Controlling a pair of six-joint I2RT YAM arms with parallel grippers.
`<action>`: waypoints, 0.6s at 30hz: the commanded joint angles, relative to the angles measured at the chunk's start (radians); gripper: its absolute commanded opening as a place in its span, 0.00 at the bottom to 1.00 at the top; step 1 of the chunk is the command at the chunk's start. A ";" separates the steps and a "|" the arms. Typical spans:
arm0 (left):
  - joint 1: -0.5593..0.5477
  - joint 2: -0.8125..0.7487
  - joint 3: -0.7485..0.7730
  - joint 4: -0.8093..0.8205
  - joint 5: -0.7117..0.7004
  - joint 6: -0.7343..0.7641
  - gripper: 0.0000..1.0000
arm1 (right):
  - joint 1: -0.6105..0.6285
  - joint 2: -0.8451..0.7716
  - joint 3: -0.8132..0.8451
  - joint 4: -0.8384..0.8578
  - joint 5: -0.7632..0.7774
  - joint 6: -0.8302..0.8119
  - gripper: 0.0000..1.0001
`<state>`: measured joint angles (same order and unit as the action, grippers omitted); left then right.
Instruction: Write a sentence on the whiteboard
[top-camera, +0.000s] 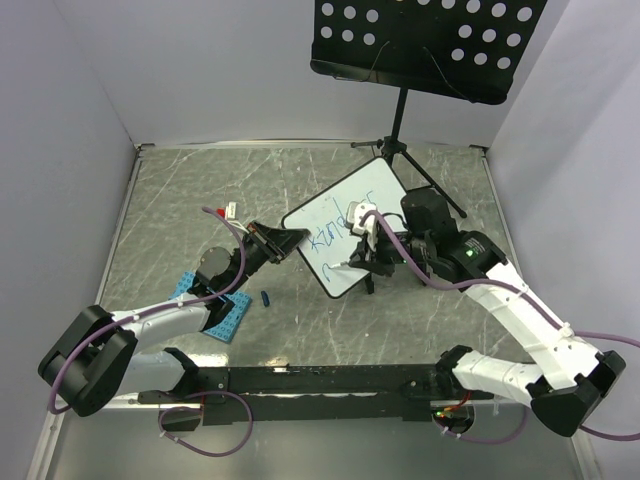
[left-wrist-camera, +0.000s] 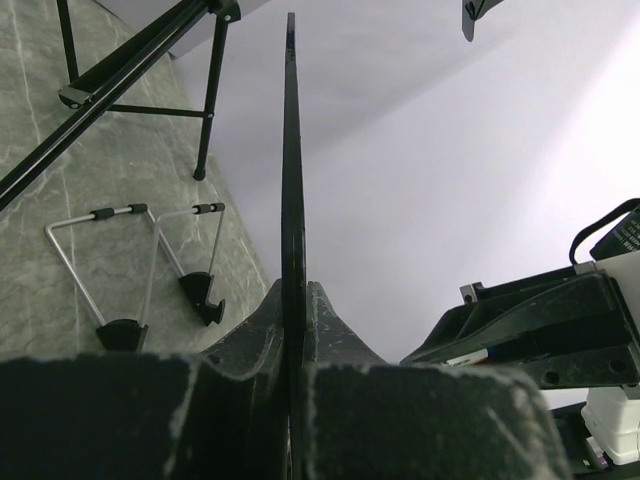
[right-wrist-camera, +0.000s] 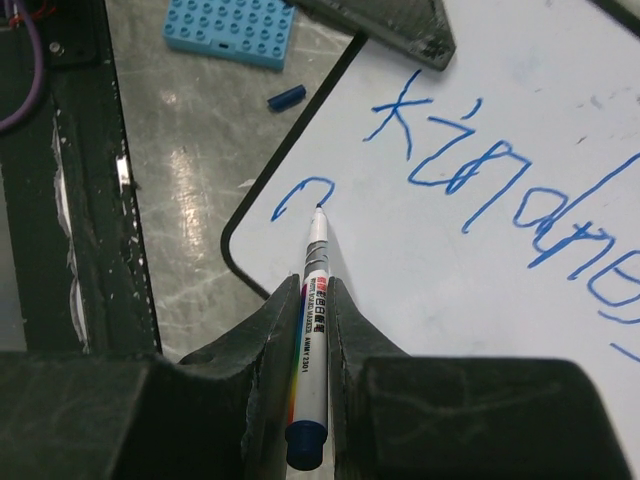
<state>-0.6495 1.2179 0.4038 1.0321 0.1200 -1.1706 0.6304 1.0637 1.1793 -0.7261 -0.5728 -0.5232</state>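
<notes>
The whiteboard (top-camera: 335, 215) stands tilted mid-table. My left gripper (top-camera: 287, 243) is shut on its left corner; in the left wrist view the board's dark rim (left-wrist-camera: 291, 150) runs edge-on between the closed fingers of that gripper (left-wrist-camera: 293, 305). My right gripper (top-camera: 362, 252) is shut on a white marker (right-wrist-camera: 313, 300) with a blue end. The marker's tip touches the board (right-wrist-camera: 450, 300) at the end of a short curved blue stroke (right-wrist-camera: 298, 193) that starts a second line. Above it, the blue sentence (right-wrist-camera: 490, 180) reads "kindne", running off the frame.
A black perforated music-stand tray (top-camera: 425, 45) on a tripod (top-camera: 400, 150) stands behind the board. A blue studded plate (top-camera: 215, 305) and a small blue cap (top-camera: 266, 297) lie left of the board. A wire easel (left-wrist-camera: 130, 260) lies behind. White walls enclose the table.
</notes>
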 joint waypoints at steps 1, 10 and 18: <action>0.004 -0.054 0.032 0.192 0.018 -0.035 0.01 | -0.001 -0.031 -0.026 -0.068 -0.018 -0.041 0.00; 0.007 -0.032 0.033 0.215 0.027 -0.046 0.01 | 0.000 -0.033 -0.040 -0.047 -0.021 -0.028 0.00; 0.007 -0.052 0.032 0.197 0.032 -0.038 0.01 | -0.003 0.013 0.006 0.037 0.017 0.014 0.00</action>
<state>-0.6380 1.2179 0.4034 1.0252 0.1329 -1.1595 0.6304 1.0523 1.1461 -0.7586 -0.5953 -0.5297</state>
